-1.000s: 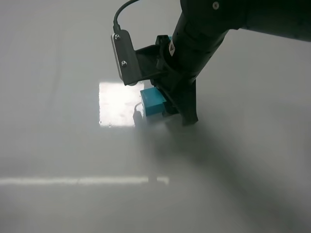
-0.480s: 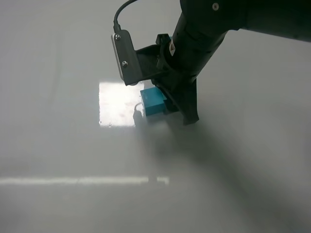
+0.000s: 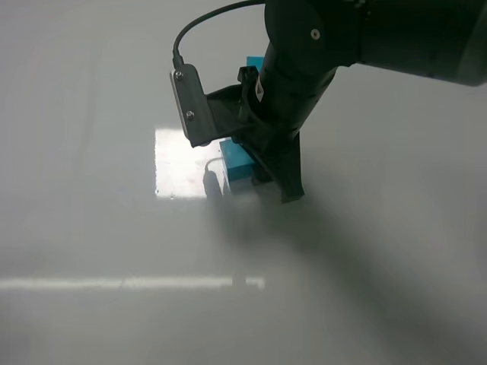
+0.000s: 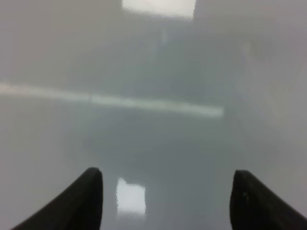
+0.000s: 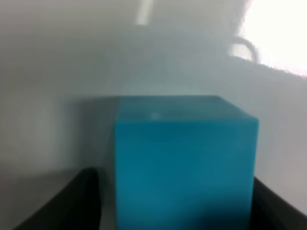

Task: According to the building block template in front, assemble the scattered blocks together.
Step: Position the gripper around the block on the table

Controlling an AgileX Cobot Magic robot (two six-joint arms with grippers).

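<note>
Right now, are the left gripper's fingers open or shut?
Open. The left gripper's fingers stand wide apart, with only table showing between them.

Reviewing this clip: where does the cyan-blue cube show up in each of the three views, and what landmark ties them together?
Exterior high: the cyan-blue cube sits just left of centre, partly hidden by the right gripper.
Left wrist: not in it.
Right wrist: close up, filling much of the picture, between the right gripper's fingers.
Shared landmark: the bright glare patch beside the cube.
</note>
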